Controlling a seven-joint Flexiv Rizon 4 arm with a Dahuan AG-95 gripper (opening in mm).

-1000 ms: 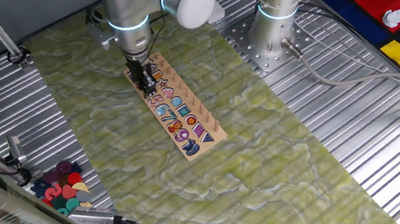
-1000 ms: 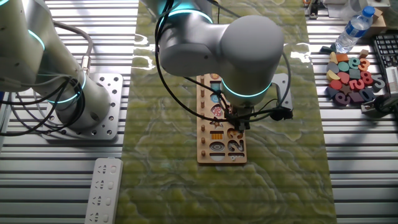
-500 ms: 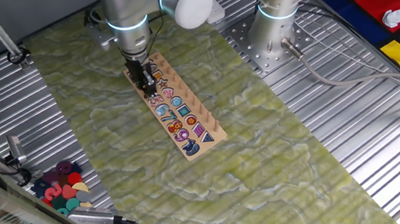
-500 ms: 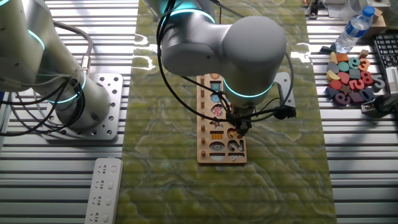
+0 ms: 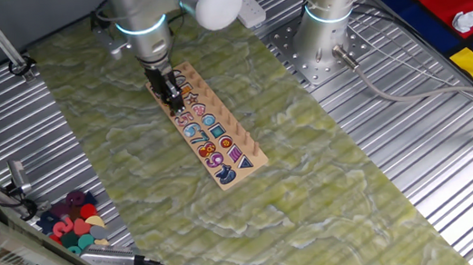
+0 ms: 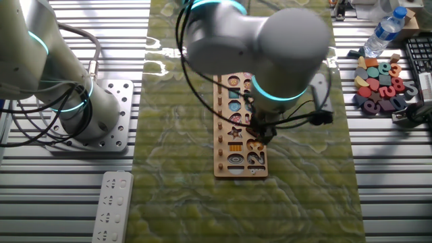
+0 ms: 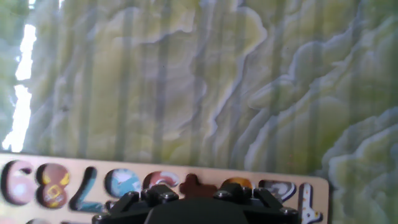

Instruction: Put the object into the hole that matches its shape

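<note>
The wooden shape board (image 5: 254, 159) lies on the green mat, its holes mostly empty, with coloured pictures printed in them; it also shows in the other fixed view (image 6: 219, 169) and along the bottom of the hand view (image 7: 314, 186). My gripper (image 5: 173, 97) stands over the board's far end, also seen in the other fixed view (image 6: 259, 132). In the hand view the dark red-brown object (image 7: 197, 184) sits between my jaws (image 7: 198, 194), level with the board's row of holes, between a pink hole and an orange one. The jaws are opening around it. Their tips are hidden.
A heap of loose pink, teal and yellow pieces (image 5: 73, 224) lies on the metal table left of the mat, also in the other fixed view (image 6: 379, 81). A second arm's base (image 5: 328, 20) stands at the back. A power strip (image 6: 113, 206) and a water bottle (image 6: 383, 30) lie off the mat.
The arm's upper links have swung sideways and look larger from above. The gripper tip has stayed over the same spot at the board's far end.
</note>
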